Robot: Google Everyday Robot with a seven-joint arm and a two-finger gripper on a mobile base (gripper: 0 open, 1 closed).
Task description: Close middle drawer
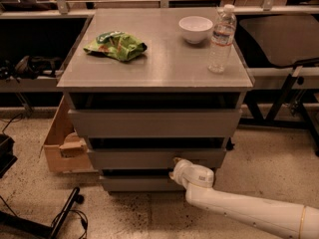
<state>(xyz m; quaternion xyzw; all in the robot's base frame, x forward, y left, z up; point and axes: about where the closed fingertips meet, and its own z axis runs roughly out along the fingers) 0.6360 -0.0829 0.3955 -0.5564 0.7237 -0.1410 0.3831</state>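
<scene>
my jaws are up against the middle drawer (144, 159) front, right of centre, can't tell if they're open or closed

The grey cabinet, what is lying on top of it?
A green snack bag, a white bowl and a water bottle. The bowl looks empty. The end effector is lower down, at the middle drawer front.

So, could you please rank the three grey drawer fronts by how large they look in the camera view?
1. top drawer front, widest and tallest
2. middle drawer front
3. bottom drawer front, narrowest, though partly hidden by the hand, which is at the middle front's lower edge
</scene>
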